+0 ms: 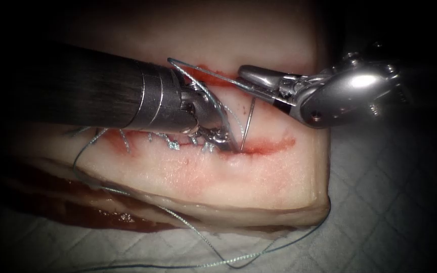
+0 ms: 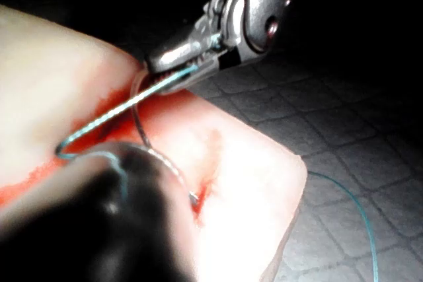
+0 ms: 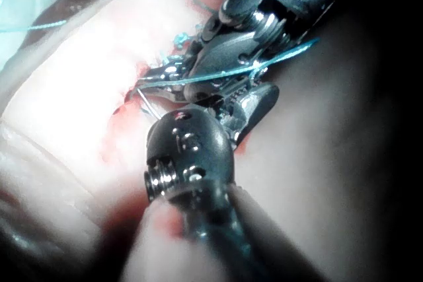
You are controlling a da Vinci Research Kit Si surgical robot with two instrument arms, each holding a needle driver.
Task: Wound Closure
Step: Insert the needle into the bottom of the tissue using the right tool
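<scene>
The tissue (image 1: 259,182) has a red cut (image 1: 274,145) running across it. A curved needle (image 1: 249,119) stands in the cut's open right part, its lower end in the tissue and its upper end in my right tool's jaws. My left tool (image 1: 222,139) reaches down to the cut just left of the needle's lower end. My right tool (image 1: 251,76) hovers behind the cut, jaws shut on the needle and the blue thread (image 1: 203,71). The left wrist view shows this grip (image 2: 173,65). The right wrist view has the left tool (image 3: 155,80) beside the needle (image 3: 144,102).
Several stitches (image 1: 173,144) close the cut's left part. A long slack run of thread (image 1: 203,237) trails over the tissue's front face onto the white quilted cloth (image 1: 380,202). Red fluid (image 1: 213,80) marks a strip behind the cut.
</scene>
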